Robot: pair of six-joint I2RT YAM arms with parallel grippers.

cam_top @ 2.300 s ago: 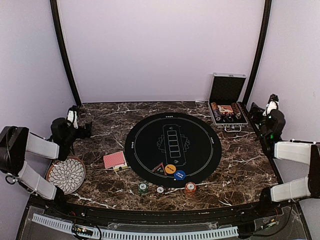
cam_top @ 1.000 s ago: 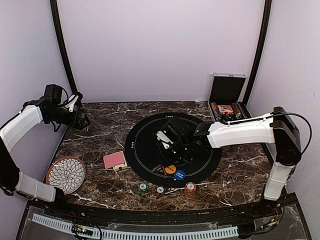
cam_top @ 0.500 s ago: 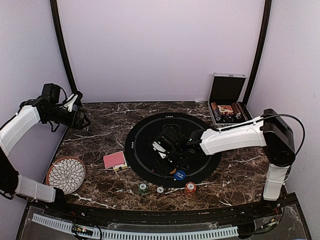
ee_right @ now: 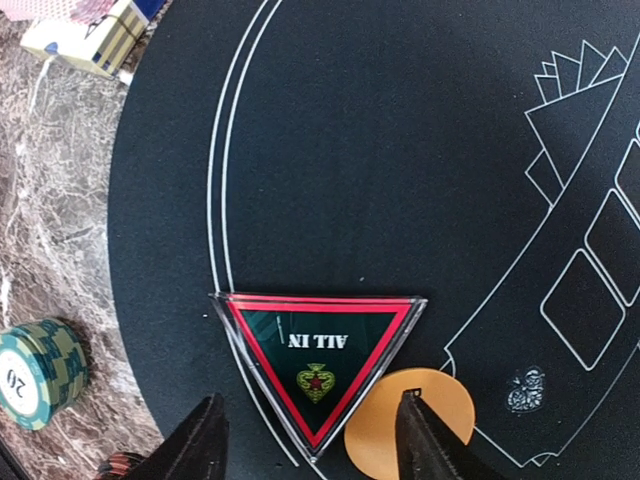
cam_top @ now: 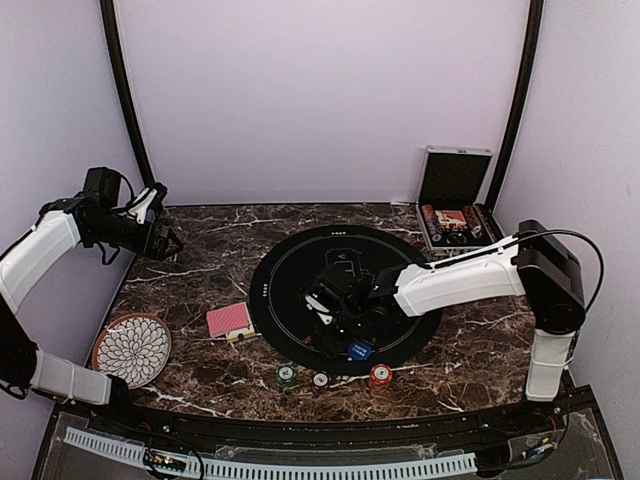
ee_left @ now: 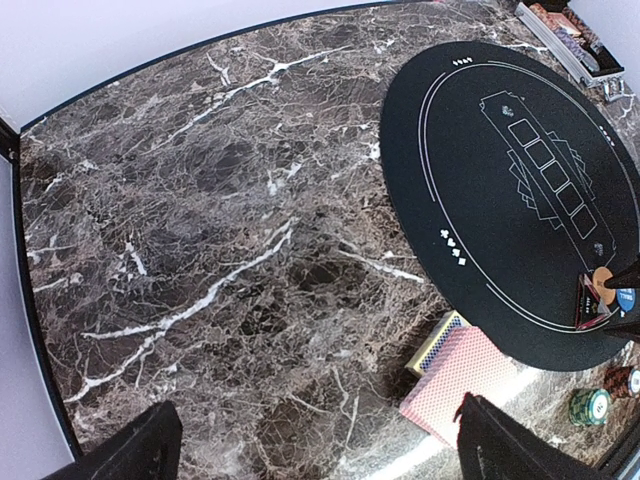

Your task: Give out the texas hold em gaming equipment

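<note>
**Overhead and two wrist views of a marble worktop [cam_top: 480, 330] carrying a round black mat [cam_top: 290, 270].**

**Hidden or unclear.** From above, the right tool [cam_top: 335, 315] and its arm cover the orange disc [ee_right: 410, 428] and the triangular "ALL IN" marker [ee_right: 318, 352]. Both show plainly only in the right wrist view, where the disc is cut off by the lower frame edge and by one finger [ee_right: 422, 440].

The tool is dark against the dark mat, so its jaws cannot be read from above. The wrist view shows them apart, on either side of the marker's lower tip, with the disc's edge just beside one of them. Whether they touch either piece cannot be told, and nothing is clamped.

The left tool [cam_top: 167, 242] hangs above the far left of the worktop. Its fingers [ee_left: 130, 455] are spread wide with nothing between them.

The open case [cam_top: 455, 222] at the far right holds rows of chips too small to count.

**Counts.**
- **Discs:** two, the orange disc and the blue disc [cam_top: 358, 350], side by side near the mat's near edge.
- **Marker:** one, just left of the discs.
- **Chip stacks:** three, on bare worktop just off the mat's near rim. They are the green stack [cam_top: 286, 376], the dark stack [cam_top: 320, 380] and the red stack [cam_top: 380, 376]. The number of chips in each cannot be made out.
- **Cards:** one pile of red-backed cards [cam_top: 228, 319] left of the mat, with one card box [cam_top: 241, 336] against its near corner.
- **Plate:** one flowered plate [cam_top: 132, 350] at the near left.
</note>
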